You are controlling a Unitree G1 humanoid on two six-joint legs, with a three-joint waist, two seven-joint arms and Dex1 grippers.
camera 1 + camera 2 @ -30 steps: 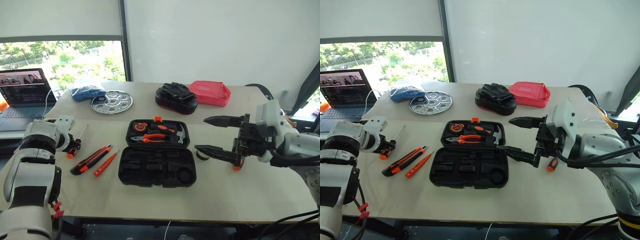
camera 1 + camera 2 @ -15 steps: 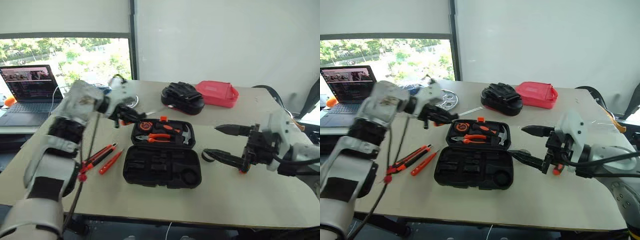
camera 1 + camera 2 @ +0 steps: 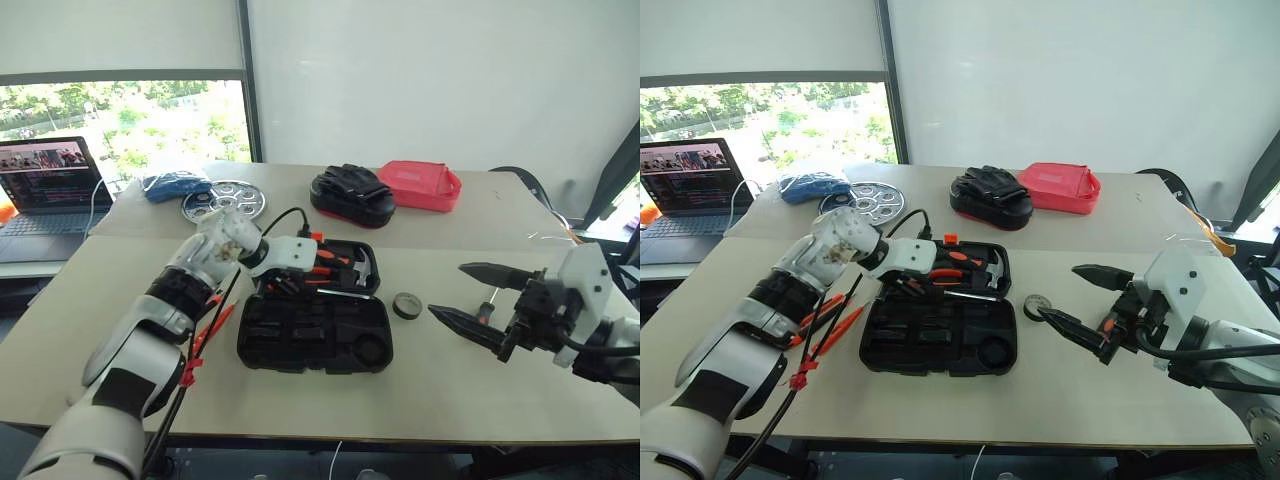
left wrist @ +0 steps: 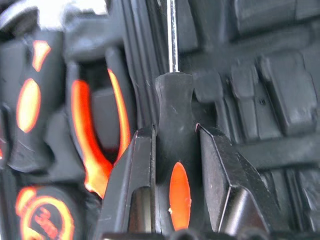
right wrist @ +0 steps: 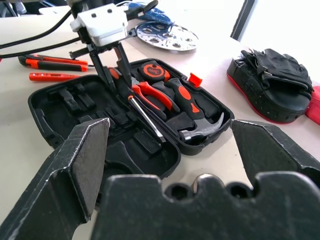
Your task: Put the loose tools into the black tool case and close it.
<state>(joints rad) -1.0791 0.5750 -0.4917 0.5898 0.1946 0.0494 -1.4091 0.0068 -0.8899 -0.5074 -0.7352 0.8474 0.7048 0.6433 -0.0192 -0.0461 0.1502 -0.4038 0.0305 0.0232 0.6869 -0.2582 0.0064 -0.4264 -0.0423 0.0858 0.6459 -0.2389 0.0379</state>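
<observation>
The black tool case lies open at the middle of the table, its near half of empty moulded slots toward six o'clock and its far half, with pliers, a hammer and a small orange latch, toward twelve. The left gripper hangs over the hinge line, clenched on the black-and-orange handle of a screwdriver; the steel shaft runs out past the fingertips over the case, and from the head views much of that handle is hidden behind the white gripper body. At nine o'clock of the case an orange-black utility knife and a slim orange pen-like tool lie side by side; in the head views the left forearm and its cables cover part of the knife. At three o'clock of the case sits the small round tape roll, just beside the case's edge and apart from it. Further toward three o'clock the right gripper hovers with its two black fingers spread wide and nothing between them; a second screwdriver peeks out between the fingers, mostly masked, so whether it lies flat on the table is hard to tell
</observation>
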